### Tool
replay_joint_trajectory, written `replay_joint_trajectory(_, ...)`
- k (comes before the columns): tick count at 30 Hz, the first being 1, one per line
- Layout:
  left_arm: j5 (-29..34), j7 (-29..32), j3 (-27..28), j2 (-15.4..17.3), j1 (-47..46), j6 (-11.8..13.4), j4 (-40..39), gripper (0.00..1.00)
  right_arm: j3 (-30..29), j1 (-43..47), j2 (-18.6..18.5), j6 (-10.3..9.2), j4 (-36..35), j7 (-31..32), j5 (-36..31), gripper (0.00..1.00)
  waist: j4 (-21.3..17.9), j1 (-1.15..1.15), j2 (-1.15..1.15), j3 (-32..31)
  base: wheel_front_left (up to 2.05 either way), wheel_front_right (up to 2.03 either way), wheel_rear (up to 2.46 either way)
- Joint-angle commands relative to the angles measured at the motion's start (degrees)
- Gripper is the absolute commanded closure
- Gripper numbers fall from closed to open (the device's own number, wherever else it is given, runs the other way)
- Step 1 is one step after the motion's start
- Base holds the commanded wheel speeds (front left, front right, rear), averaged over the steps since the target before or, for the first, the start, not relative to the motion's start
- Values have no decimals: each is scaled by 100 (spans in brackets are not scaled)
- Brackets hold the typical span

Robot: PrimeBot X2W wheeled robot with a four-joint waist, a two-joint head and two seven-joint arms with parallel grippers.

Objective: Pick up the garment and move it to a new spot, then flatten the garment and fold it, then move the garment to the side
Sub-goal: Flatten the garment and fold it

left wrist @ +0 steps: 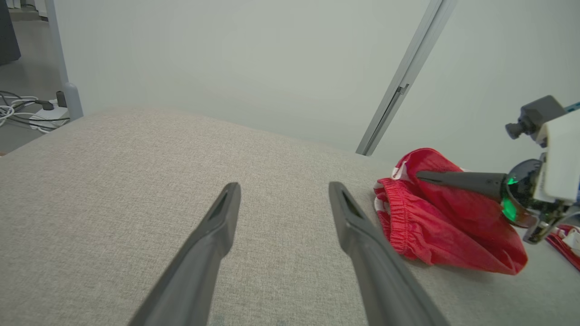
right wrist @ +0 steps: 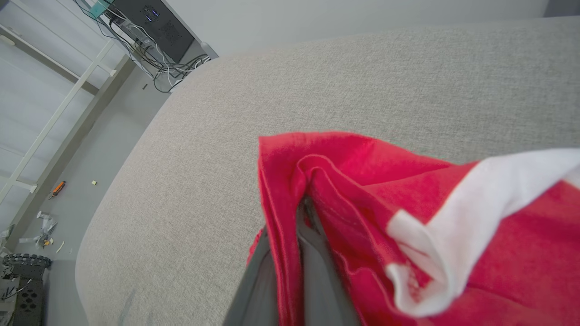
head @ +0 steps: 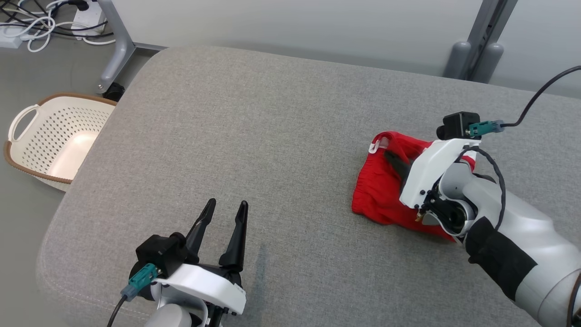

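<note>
Red fabric garment (head: pixel 379 195) w/ white trim & elastic waistband sits bunched on the right part of the grey woven padded tabletop (head: pixel 272 136), lower edge resting on the surface. R gripper (head: pixel 394 160) is pinched tight on a fold of it; right wrist view shows red cloth caught btwn its two dark fingers (right wrist: pixel 317 271). L gripper (head: pixel 227 205) hovers low at front left, well apart from the garment, fingers spread wide, nothing btwn them. Cream perforated plastic basket (head: pixel 45 131) w/ brown rim stands on the floor by the table's left edge.
</note>
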Motion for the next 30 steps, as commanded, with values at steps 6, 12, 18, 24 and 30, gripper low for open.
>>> replay_joint_trajectory(6, 66, -23, 84, 8, -4, -47, 95, 0, 139, 54, 97, 10, -103, 5, -41, 0, -161, 0, 0, -114, 0, 0, 0)
replay_joint_trajectory(12, 64, -23, 120, 76, 98, -56, 116, 0, 227, 172, -27, 10, -627, -244, -94, 0, -490, 0, 0, -340, 0, 0, 0)
replay_joint_trajectory(18, 23, -17, 180, 184, 240, -4, 78, 0, 194, 318, -375, 10, -1405, -656, -50, 0, -898, 0, 0, -595, 0, 0, 0)
replay_joint_trajectory(24, 4, -2, 193, 233, 370, 54, -2, 0, 66, 467, -945, 10, -1929, -1275, -158, 0, -1207, 0, 0, -769, 0, 0, 0)
replay_joint_trajectory(30, 2, -9, 233, 210, 457, 77, -119, 0, -851, 709, -1492, 11, -1655, -1637, -879, 0, -1281, 0, 0, -813, 0, 0, 0)
